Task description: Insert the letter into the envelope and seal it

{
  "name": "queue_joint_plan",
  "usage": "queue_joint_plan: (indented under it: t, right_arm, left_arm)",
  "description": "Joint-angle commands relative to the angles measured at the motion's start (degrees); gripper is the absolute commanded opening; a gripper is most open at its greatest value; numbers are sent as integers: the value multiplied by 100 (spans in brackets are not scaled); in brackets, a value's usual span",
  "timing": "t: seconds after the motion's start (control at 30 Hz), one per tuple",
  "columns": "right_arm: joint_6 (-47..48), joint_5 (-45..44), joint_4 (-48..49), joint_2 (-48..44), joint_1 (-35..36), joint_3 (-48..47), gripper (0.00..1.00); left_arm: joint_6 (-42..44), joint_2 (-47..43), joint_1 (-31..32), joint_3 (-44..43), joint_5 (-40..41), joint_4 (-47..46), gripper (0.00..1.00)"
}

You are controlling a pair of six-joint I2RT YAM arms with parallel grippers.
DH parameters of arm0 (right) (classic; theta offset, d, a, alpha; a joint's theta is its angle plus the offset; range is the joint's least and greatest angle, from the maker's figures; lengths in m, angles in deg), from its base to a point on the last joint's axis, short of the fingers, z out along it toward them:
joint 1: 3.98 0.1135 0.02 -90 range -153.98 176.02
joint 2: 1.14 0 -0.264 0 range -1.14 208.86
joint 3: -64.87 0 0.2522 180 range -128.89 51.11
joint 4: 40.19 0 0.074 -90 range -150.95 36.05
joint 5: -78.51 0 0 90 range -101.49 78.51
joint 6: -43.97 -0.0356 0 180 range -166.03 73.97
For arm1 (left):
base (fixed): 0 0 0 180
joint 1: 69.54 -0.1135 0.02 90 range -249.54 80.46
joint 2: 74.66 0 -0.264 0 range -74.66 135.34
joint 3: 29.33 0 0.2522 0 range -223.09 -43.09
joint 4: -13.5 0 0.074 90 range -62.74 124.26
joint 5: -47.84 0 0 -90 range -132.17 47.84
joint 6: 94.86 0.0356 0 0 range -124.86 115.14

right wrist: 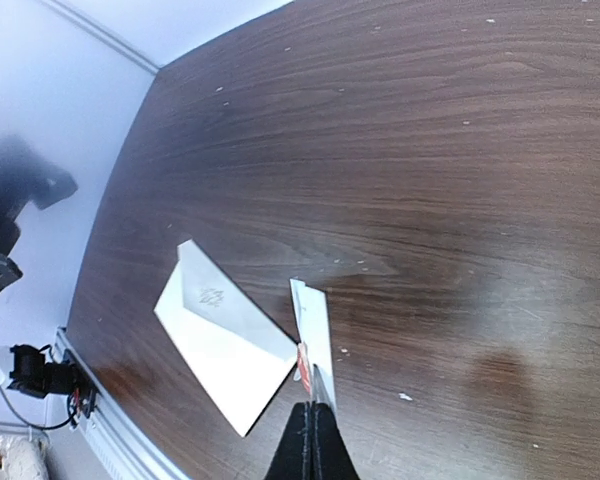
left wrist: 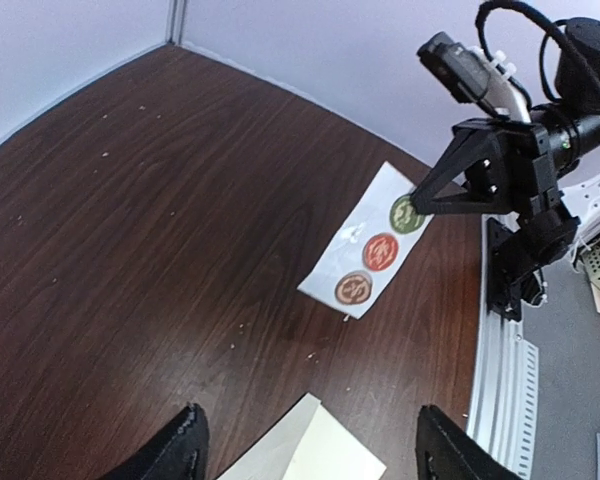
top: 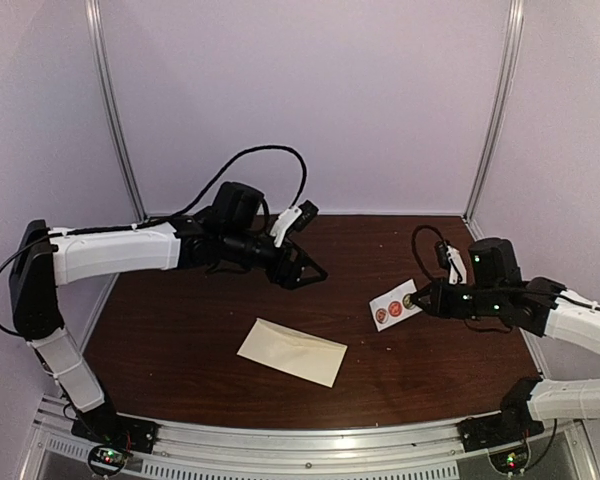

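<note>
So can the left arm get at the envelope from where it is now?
Probably yes. The left gripper hangs open near the envelope, which lies flat and uncovered; the right gripper, shut on the sticker strip, is off to the side.

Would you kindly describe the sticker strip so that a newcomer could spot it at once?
On the dark brown wooden table, look right of centre, where the right arm's black pincer pinches one end of a small white paper strip. Unlike the plain cream paper envelope nearer the front, it carries three round stickers: green, red and brown.
</note>
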Motion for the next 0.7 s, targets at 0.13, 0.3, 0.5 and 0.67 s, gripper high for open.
queue_joint_plan:
  t: [0.13, 0.3, 0.5, 0.67]
  right_arm:
    - [705, 2171, 755, 306, -30, -292, 0]
    - [792, 2786, 907, 391, 31, -390, 0]
    - [872, 2994, 883, 528, 201, -475, 0]
    - [899, 2929, 886, 550, 246, -464, 0]
  left_arm:
    - [335, 695, 491, -852, -1328, -214, 70]
    - [149, 1072, 753, -1244, -1608, -211, 69]
    - [4, 1357, 905, -1459, -1628, -215, 59]
    - [-32, 1386, 909, -1430, -1639, -208, 35]
